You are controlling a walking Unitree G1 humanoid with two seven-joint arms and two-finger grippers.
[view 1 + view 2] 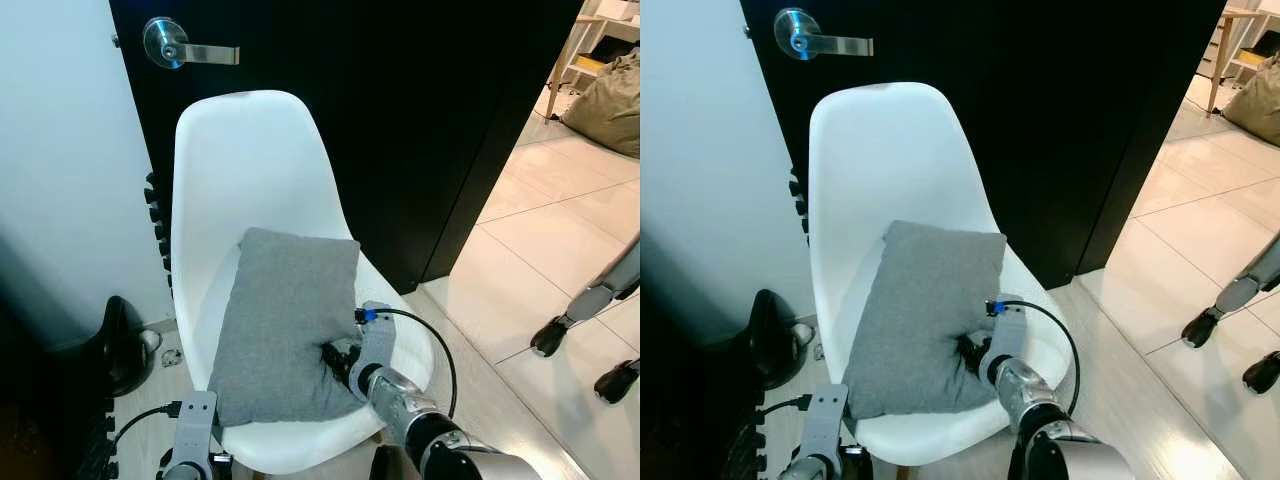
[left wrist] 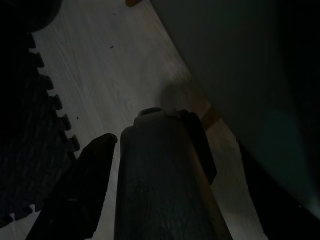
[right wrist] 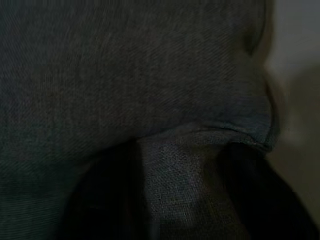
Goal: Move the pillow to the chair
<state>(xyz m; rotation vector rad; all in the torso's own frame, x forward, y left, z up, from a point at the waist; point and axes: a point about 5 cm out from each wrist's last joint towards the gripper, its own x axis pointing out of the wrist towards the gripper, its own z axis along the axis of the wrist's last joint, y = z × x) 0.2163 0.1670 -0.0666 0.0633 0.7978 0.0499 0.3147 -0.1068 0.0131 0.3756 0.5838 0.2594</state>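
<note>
The right arm reaches forward from five o'clock of the head view, forearm silver, wrist black with a cable looping off it. Its right tool (image 1: 335, 358) points toward eleven o'clock, the two black fingers (image 3: 100, 200) pinched together with a fold of grey cloth between them. The left arm hangs low at seven o'clock, and its left tool (image 2: 125, 150) points down, fingers set wide apart, gripping nothing.

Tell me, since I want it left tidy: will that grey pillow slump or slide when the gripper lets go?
The pillow looks soft: it dents where the right gripper pinches its edge, so it will probably relax, not spring. It lies flat in the chair seat, so sliding seems unlikely.
</note>
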